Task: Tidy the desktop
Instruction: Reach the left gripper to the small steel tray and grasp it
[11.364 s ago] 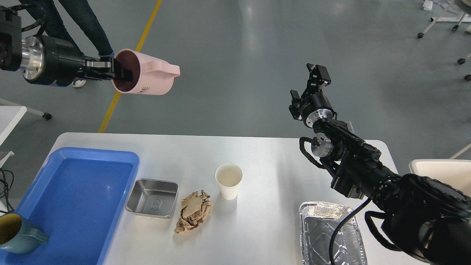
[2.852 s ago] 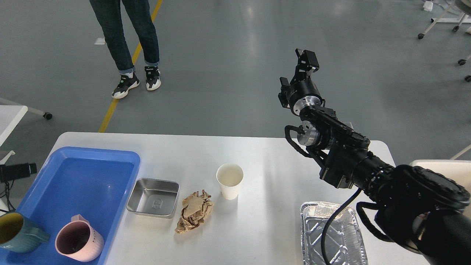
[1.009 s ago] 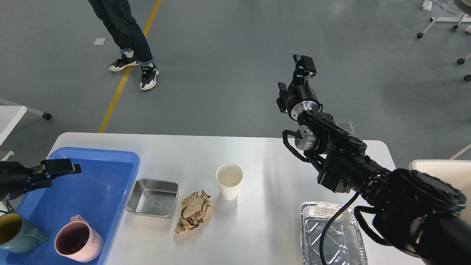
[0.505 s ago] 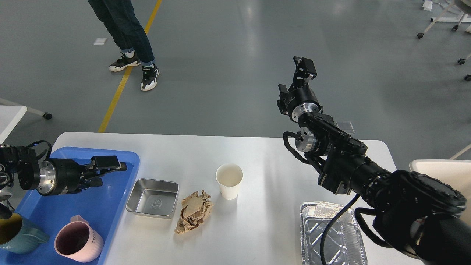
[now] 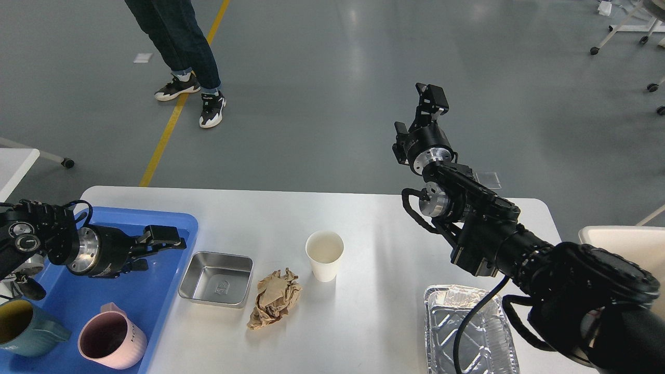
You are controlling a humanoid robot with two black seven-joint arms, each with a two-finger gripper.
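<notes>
While the desktop (image 5: pixel 363 311) fills the lower frame, the left gripper (image 5: pixel 169 244), parted and empty, hovers over its left side; the right gripper (image 5: pixel 423 111), state unclear, hangs beyond its far edge.

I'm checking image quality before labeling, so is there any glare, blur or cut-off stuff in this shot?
Head view: sharp overall; soft glare streaks on the grey floor and a faint sheen on the desktop; the foil tray glints and is cropped at the bottom edge, the teal mug at the left edge.

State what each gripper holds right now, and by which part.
Nothing is held. The left gripper hangs empty over the blue tray; the right gripper is raised beyond the desktop, empty too.
</notes>
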